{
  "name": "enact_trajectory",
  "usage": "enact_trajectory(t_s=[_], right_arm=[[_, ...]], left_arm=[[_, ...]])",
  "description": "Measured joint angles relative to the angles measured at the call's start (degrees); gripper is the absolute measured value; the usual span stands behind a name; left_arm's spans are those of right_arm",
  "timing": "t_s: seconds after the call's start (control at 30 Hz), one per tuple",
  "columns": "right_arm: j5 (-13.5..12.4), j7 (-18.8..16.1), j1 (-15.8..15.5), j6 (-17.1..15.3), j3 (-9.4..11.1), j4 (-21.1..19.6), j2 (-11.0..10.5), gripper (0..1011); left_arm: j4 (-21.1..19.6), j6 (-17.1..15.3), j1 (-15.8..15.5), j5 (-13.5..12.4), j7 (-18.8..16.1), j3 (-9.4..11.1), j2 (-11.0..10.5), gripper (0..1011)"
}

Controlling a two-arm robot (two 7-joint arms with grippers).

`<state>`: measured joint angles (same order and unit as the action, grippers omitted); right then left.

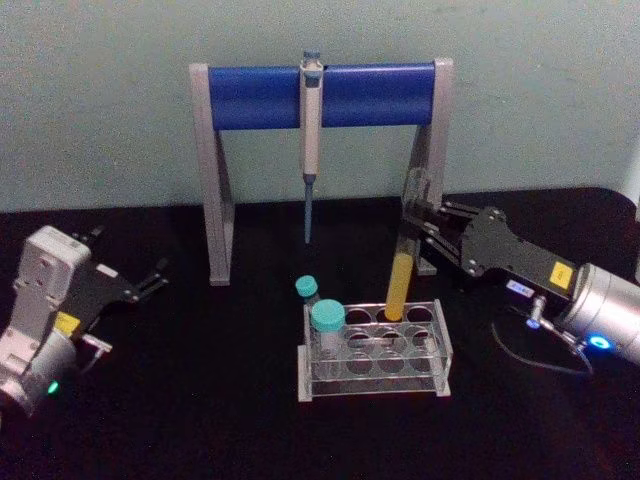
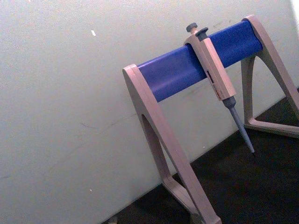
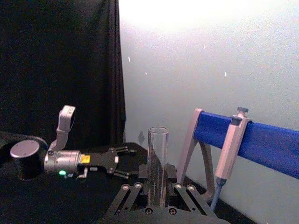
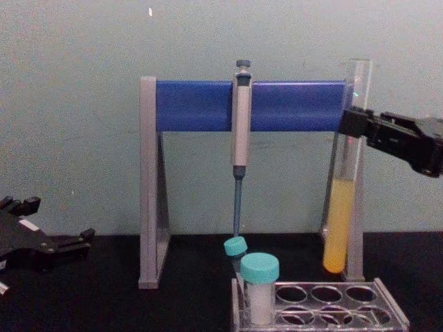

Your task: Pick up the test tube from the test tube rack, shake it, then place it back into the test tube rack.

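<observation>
Right gripper [image 1: 413, 226] holds test tube [image 1: 400, 285] above rack [image 1: 375, 390]; left gripper [image 1: 150, 280] idle

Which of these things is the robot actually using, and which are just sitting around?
In use: test tube, held over the rack by the right end effector.

Just there: pipette, its blue stand, two teal-capped vials, left end effector parked at the left.
</observation>
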<state>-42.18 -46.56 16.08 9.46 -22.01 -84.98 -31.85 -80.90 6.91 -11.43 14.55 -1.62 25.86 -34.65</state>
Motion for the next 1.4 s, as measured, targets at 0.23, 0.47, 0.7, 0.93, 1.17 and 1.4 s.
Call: enact_trajectory(t_s=[0.23, 0.47, 0.7, 0.93, 1.17, 1.4], right_arm=[[0.1, 1.9, -1.7, 0.3, 0.6, -1.1, -2.3, 229], [1.0, 2.8, -1.1, 1.0, 0.4, -0.2, -1.8, 229], [2.1, 2.9, 0.2, 1.6, -0.5, 1.4, -0.5, 229], [4.0, 3.7, 1.4, 2.1, -1.8, 3.5, 1.1, 229], [6.4, 4.6, 2.2, 2.3, -2.6, 5.3, 2.1, 229], [6.8, 4.4, 2.7, 2.9, -2.7, 6.7, 2.9, 229]], left_arm=[[0.0, 0.0, 0.0, 0.0, 0.0, 0.0, 0.0, 1001], [0.0, 0.0, 0.0, 0.0, 0.0, 0.0, 0.0, 1001], [0.0, 0.0, 0.0, 0.0, 0.0, 0.0, 0.0, 1001], [0.0, 0.0, 0.0, 0.0, 0.0, 0.0, 0.0, 1001], [0.0, 0.0, 0.0, 0.0, 0.0, 0.0, 0.0, 1001], [0.0, 0.0, 0.0, 0.0, 0.0, 0.0, 0.0, 1001]])
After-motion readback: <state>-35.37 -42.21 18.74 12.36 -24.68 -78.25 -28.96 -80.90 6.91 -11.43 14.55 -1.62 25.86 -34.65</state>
